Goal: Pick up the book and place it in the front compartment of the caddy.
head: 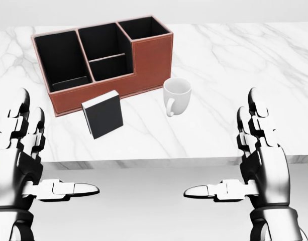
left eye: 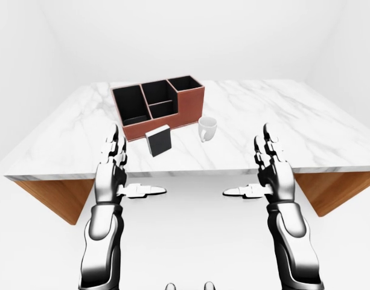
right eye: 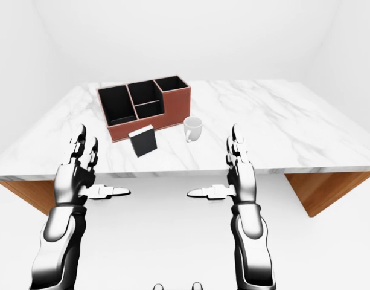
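Observation:
The book [head: 102,114], black-covered with white page edges, stands tilted on the marble table [head: 234,75], just below the caddy. The brown caddy [head: 148,55] has several black compartments and sits at the upper left of the head view. My left hand [head: 53,155] hovers over the table's near edge, below and left of the book, fingers up and thumb pointing right. My right hand [head: 224,150] mirrors it at the lower right. Both hands are open and hold nothing.
A white mug [head: 176,95] stands right of the book, close to the caddy's right end. The table rests on wooden supports [left eye: 52,193] that show in the eye views. White floor lies below the table's near edge.

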### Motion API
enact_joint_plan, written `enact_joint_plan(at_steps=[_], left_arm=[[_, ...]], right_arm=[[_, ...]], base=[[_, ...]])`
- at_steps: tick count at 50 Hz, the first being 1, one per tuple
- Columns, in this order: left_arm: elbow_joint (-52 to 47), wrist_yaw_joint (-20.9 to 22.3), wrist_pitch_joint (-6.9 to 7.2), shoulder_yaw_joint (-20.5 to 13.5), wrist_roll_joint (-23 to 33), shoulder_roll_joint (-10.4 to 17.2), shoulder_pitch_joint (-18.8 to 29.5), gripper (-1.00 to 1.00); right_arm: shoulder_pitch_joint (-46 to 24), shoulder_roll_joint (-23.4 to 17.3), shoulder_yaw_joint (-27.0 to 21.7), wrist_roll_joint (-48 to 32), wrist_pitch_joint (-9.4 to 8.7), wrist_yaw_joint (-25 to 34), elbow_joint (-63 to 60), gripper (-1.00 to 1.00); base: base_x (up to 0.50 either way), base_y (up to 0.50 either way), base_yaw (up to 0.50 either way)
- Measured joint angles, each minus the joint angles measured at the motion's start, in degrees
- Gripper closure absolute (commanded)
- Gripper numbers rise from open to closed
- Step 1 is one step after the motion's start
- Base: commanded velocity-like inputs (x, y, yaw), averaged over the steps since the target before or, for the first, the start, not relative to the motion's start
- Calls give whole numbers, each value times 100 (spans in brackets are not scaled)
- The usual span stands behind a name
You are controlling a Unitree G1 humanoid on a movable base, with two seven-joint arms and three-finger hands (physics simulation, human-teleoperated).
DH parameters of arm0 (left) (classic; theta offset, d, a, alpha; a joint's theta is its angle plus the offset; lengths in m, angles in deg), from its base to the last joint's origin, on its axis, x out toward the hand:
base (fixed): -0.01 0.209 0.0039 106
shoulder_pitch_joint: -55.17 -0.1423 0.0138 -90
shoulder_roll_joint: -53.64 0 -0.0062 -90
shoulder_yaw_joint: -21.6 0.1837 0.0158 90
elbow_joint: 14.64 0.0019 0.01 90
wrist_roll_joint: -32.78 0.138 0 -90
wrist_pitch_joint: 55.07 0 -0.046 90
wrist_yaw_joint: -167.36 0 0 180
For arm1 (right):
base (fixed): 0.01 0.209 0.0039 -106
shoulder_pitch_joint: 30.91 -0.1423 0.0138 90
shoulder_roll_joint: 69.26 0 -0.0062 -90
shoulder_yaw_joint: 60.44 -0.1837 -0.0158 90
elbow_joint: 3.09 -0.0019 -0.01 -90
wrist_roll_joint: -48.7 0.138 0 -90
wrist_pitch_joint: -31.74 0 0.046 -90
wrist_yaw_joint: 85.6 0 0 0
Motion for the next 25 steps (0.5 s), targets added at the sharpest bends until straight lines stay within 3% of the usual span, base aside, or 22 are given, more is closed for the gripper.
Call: enact_joint_plan(at_steps=[14, 20, 25], left_arm=[[-309, 42, 0, -97, -51, 27, 34, -100], [-337, 53, 0, -107, -54, 27, 68, -100], [-368, 66, 0, -95, -61, -9, 54, -100]], right_arm=[[29, 3, -28, -18, 0, 69, -391, -100], [-10, 8, -51, -13, 0, 69, -367, -100], [28, -28, -56, -32, 0, 79, -366, -100]], base=[[50, 0, 0], [0, 0, 0], [0, 49, 0]])
